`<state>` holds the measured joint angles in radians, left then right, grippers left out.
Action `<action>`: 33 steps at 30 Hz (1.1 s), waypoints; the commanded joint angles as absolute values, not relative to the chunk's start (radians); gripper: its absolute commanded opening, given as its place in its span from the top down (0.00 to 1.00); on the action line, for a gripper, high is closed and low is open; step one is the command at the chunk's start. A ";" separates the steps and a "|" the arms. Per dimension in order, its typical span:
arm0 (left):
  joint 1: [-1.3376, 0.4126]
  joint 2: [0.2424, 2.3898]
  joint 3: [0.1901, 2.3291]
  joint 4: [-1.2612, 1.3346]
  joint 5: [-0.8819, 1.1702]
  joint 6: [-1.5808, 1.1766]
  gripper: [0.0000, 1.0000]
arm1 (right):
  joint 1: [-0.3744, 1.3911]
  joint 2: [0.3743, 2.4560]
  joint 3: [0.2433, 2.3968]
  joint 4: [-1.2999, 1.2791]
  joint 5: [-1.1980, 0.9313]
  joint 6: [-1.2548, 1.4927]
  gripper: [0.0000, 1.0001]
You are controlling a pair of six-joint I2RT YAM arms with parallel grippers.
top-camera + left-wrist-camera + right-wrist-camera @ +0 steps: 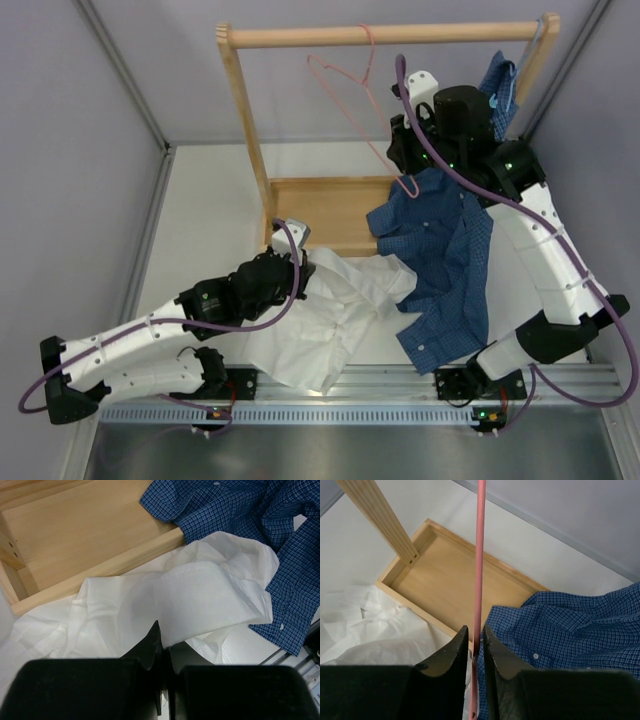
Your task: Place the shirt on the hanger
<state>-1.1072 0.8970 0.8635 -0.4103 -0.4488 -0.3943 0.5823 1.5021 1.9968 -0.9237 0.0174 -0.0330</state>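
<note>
Pink wire hanger (480, 555): your right gripper (475, 632) clamps its wire, hook over wooden rail (300, 38); white shirt (190, 600): your left gripper (162, 639) pinches a fold.

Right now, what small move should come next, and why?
Probably lift the hanger off the wooden rail: the right gripper is shut on its wire, its hook is over the rail, and the left gripper looks shut on the shirt.

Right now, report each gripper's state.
Left gripper: closed, pinching the shirt.
Right gripper: closed on the hanger.
</note>
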 commanded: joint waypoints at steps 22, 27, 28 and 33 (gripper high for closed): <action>-1.109 0.851 0.861 -0.377 -0.459 -0.387 1.00 | 0.586 1.546 2.000 -0.907 0.018 -0.040 0.88; -1.109 0.842 0.851 -0.376 -0.463 -0.388 1.00 | 0.586 1.494 1.947 -0.829 0.026 -0.011 1.00; -1.109 0.841 0.851 -0.377 -0.463 -0.390 1.00 | 0.586 1.487 1.942 -0.804 0.025 -0.008 1.00; -1.109 0.831 0.850 -0.376 -0.462 -0.393 1.00 | 0.586 1.457 1.937 -0.762 0.017 0.034 1.00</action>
